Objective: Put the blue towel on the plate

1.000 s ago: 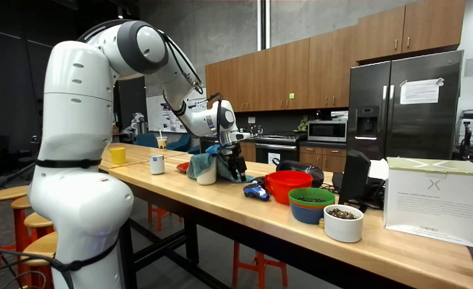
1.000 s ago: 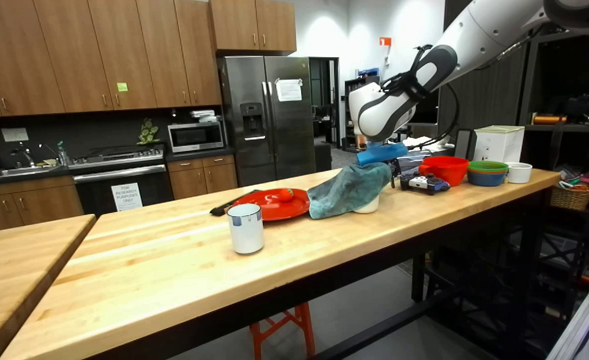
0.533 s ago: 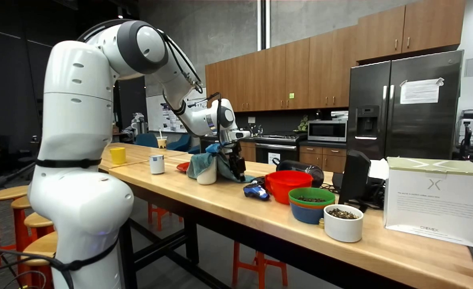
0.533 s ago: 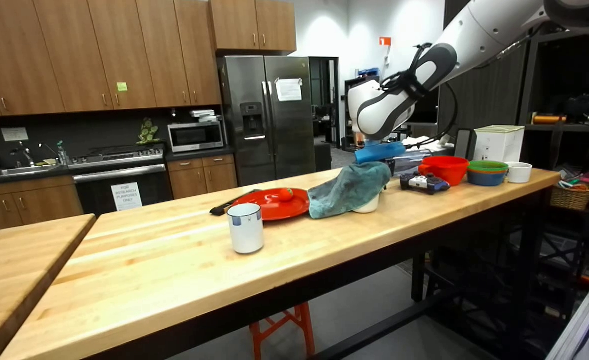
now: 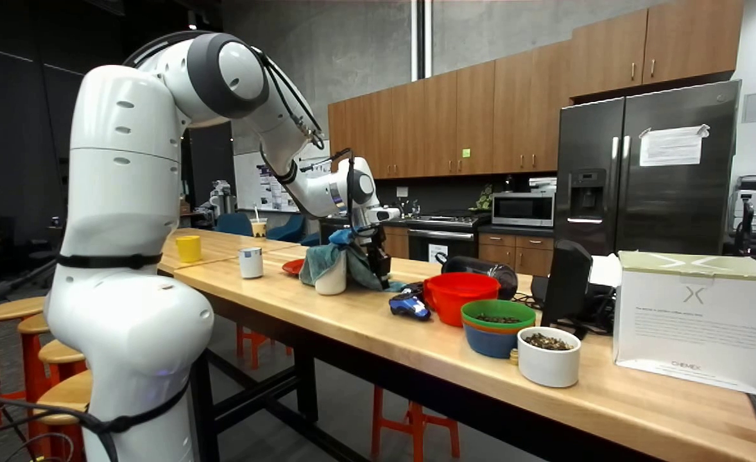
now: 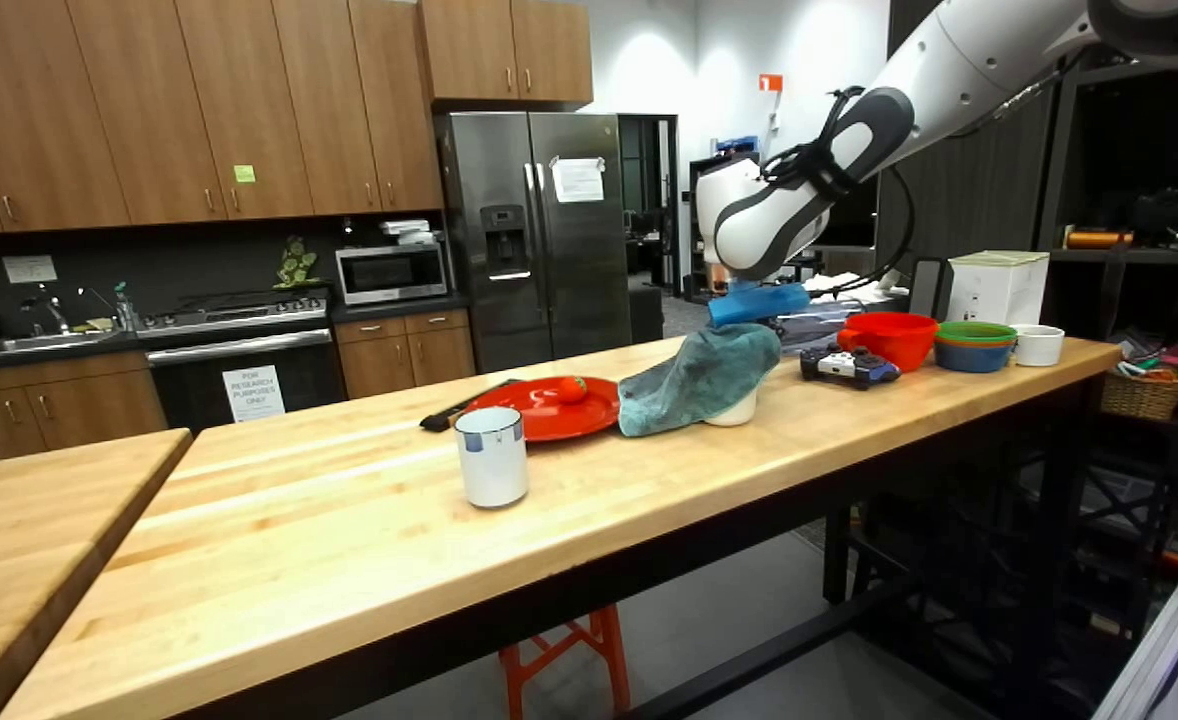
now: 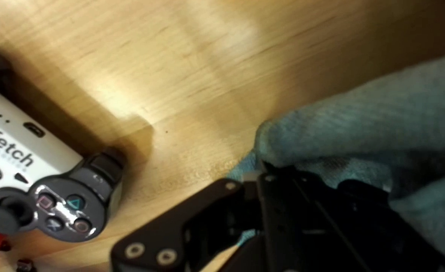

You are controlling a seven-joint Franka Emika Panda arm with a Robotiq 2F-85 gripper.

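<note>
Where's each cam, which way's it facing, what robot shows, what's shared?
An exterior view sits near the white bowl, facing across the table to cabinets and fridge; most of the arm shows, gripper included.
An exterior view sits nearest the mug, facing along the table toward the fridge; the arm's outer part enters upper right, gripper mostly hidden behind the blue towel.
Wrist view rides above the gripper, seen lower right, facing down at table, blue towel and part of the controller.
Both exterior views share mug, blue towel and fridge.
</note>
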